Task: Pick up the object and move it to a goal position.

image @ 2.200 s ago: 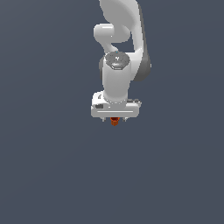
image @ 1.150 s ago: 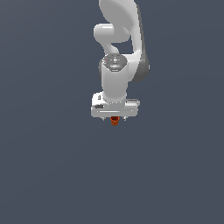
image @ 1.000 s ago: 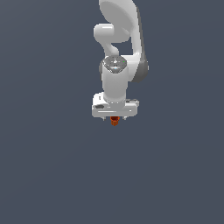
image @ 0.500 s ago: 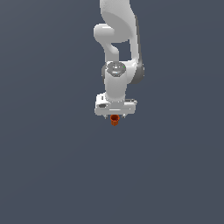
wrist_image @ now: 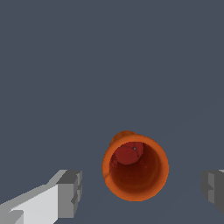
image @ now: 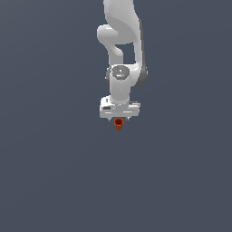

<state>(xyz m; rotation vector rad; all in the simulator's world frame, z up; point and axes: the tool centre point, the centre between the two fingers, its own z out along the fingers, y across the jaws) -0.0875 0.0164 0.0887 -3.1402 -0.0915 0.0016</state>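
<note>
The object [wrist_image: 135, 168] is a small orange-red cup with a darker inside, its open end facing the wrist camera. In the exterior view it [image: 118, 123] shows just below the white hand. My gripper [image: 119, 118] hangs straight over it, pointing down. In the wrist view the gripper [wrist_image: 142, 190] is open: one grey fingertip [wrist_image: 70, 192] and the other [wrist_image: 214, 189] stand on either side of the cup. A clear gap shows between each fingertip and the cup's wall. Whether the cup rests on the floor cannot be told.
A plain dark grey-blue ground [image: 54, 181] fills both views. The white arm [image: 121, 41] rises above the hand in the exterior view. No goal marker shows.
The arm's upper links have shifted and the wrist joint has come down closer to the hand. The hand and the cup have stayed almost in place.
</note>
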